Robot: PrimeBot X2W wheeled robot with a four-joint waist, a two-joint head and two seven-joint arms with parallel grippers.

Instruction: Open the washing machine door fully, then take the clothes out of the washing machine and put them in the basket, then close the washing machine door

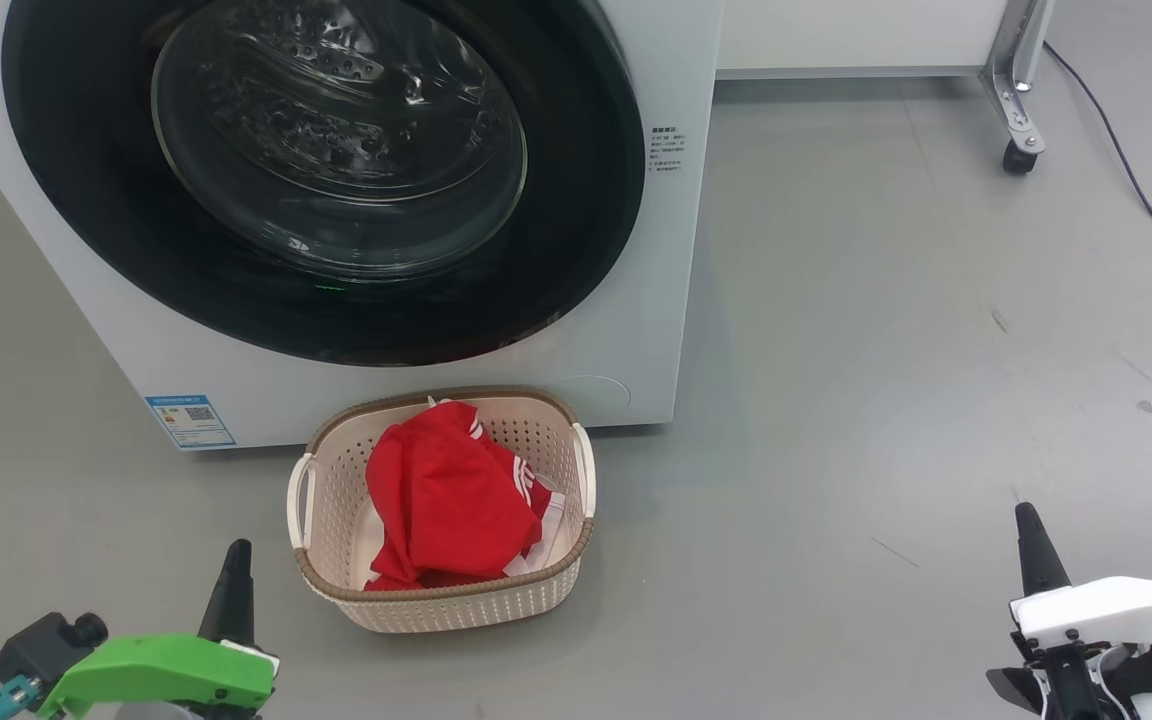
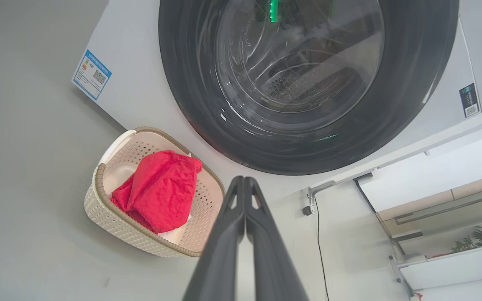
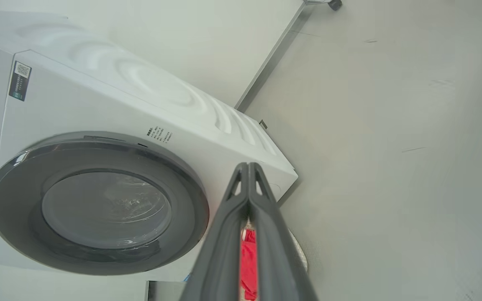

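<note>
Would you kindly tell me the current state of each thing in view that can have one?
washing machine door, shut
clothes, heaped inside the basket
basket, upright, loaded
left end effector, shut, holding nothing
right end effector, shut, holding nothing

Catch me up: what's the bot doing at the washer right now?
Nothing is being handled. The washing machine door sits shut against the washing machine, and the red clothes lie in the basket on the floor just in front of it. The left gripper and right gripper are both shut and empty, low and clear of the basket. From how things lie, the job looks finished.
</note>
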